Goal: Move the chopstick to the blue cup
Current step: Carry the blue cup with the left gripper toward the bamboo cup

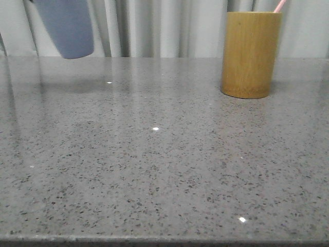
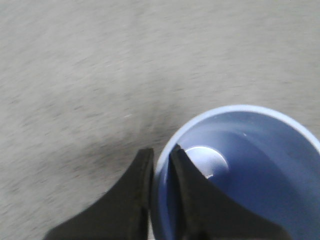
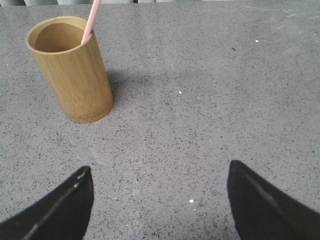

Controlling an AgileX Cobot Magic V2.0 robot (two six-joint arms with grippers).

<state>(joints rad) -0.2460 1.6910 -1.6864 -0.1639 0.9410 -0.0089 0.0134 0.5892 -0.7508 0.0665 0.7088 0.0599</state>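
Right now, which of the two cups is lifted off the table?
The blue cup, pinched at its rim by the left gripper. The bamboo holder stands on the table, chopstick inside.

Curtained lab: bare speckled tabletop (image 1: 154, 164)

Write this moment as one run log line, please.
left gripper: shut on blue cup rim, lifted | right gripper: open | chopstick: in bamboo holder
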